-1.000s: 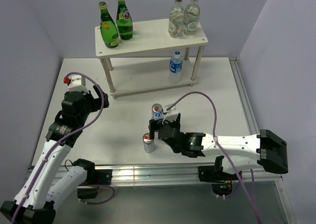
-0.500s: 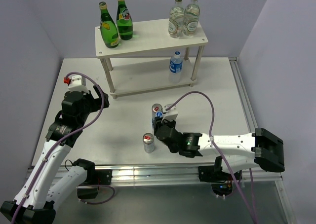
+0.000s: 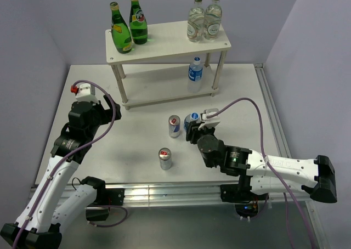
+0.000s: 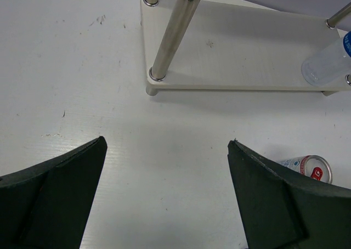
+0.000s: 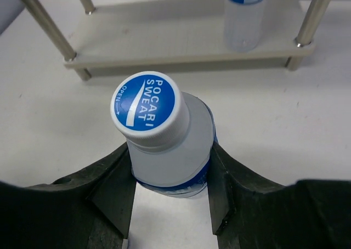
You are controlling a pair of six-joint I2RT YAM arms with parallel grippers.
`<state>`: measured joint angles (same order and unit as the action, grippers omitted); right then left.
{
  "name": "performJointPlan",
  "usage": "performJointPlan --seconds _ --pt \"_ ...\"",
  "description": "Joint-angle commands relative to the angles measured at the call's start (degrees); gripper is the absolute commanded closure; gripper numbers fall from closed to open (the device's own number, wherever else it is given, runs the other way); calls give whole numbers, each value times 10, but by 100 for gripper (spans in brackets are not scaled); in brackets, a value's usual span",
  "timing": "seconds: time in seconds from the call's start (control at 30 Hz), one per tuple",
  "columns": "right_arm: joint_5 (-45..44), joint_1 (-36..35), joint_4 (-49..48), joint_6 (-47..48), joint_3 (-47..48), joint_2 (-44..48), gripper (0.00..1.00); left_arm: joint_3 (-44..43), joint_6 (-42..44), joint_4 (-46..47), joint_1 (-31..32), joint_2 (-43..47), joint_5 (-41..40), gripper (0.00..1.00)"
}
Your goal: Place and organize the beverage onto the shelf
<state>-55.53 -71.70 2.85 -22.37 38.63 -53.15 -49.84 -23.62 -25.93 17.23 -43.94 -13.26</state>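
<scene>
My right gripper (image 5: 171,150) is shut on a clear water bottle (image 5: 164,139) with a blue cap, gripping its blue-labelled body just below the neck. From above, that bottle (image 3: 192,119) stands right of a silver-blue can (image 3: 174,126). A second can (image 3: 164,158) stands nearer the table's front edge. The white shelf (image 3: 170,43) carries two green bottles (image 3: 121,32) on its top left. Another water bottle (image 3: 194,73) stands on its lower board. My left gripper (image 4: 167,143) is open over bare table, with nothing between its fingers.
Two clear glass bottles with green caps (image 3: 204,21) stand on the shelf's top right. The left wrist view shows the shelf's front-left leg (image 4: 167,40), its lower board (image 4: 236,51) and a can (image 4: 310,168) at lower right. Purple walls enclose the table.
My right gripper has closed on the water bottle beside the can and carried it to the right, away from the can. The left arm has not moved.
</scene>
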Motion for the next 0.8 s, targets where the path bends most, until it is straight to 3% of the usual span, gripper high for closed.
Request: performJointPlan --seconds 0.0,0.17,0.3,0.5,0.77 --pt "-31 39 -200 108 31 8 100 1 7 20 -4 11 8 1" --pt "38 137 -316 140 58 -46 100 1 6 21 -4 9 7 1" --pt "62 194 -398 177 125 -154 100 2 7 19 -4 7 9 1" --pt "117 262 -426 178 248 -287 100 2 7 21 -4 4 10 1" --pt "132 311 -463 175 321 -395 100 4 6 21 -4 4 7 1"
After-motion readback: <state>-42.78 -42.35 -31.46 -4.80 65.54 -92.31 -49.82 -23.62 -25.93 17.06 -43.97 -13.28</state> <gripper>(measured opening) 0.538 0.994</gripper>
